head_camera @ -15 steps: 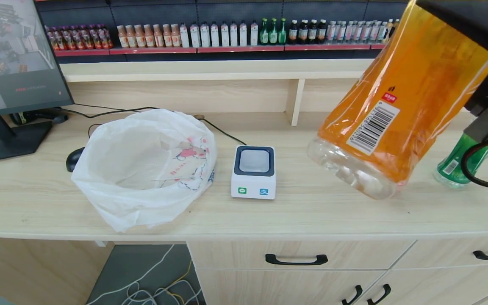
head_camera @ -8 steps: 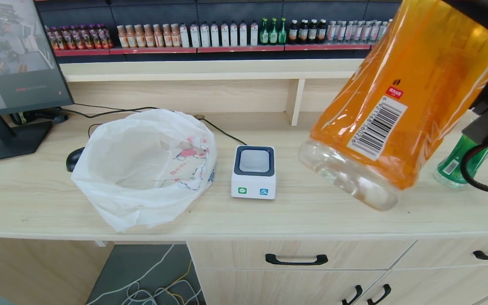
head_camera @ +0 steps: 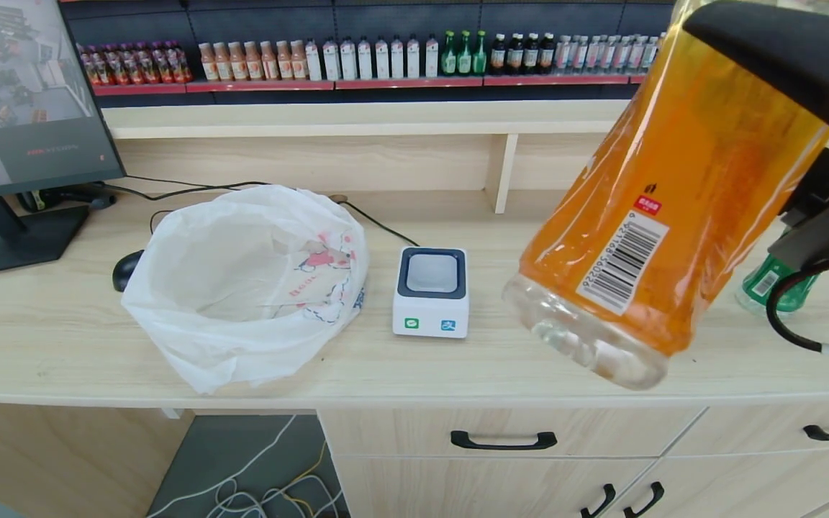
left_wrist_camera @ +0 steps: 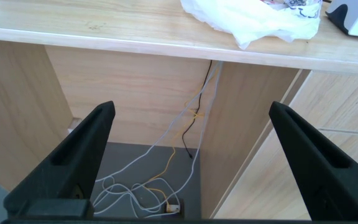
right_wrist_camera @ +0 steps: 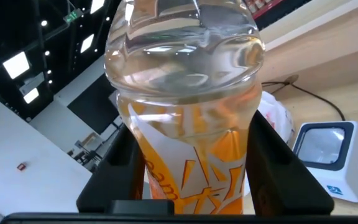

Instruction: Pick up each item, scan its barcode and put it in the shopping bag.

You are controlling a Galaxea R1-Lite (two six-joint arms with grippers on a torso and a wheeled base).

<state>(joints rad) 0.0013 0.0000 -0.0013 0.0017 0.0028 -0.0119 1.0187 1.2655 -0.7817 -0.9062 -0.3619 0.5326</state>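
Note:
My right gripper (right_wrist_camera: 191, 168) is shut on a large orange drink bottle (head_camera: 666, 208), held high and tilted above the counter's right side, its clear base toward the lower left and its barcode label (head_camera: 623, 262) facing the head camera. In the right wrist view the bottle (right_wrist_camera: 188, 106) fills the space between the fingers (right_wrist_camera: 120, 168). The white scanner box (head_camera: 432, 291) sits on the counter left of the bottle. An open white shopping bag (head_camera: 249, 280) lies further left. My left gripper (left_wrist_camera: 191, 162) is open just in front of the counter's front edge, holding nothing.
A green bottle (head_camera: 774, 280) stands on the counter behind the right arm. A monitor (head_camera: 22, 101) and a black mouse (head_camera: 125, 270) are at the far left. Cables run along the back wall. Drawers (head_camera: 504, 440) lie under the counter edge.
The orange bottle has shifted lower and slightly left toward the counter's front, with the right arm now showing more across the top right.

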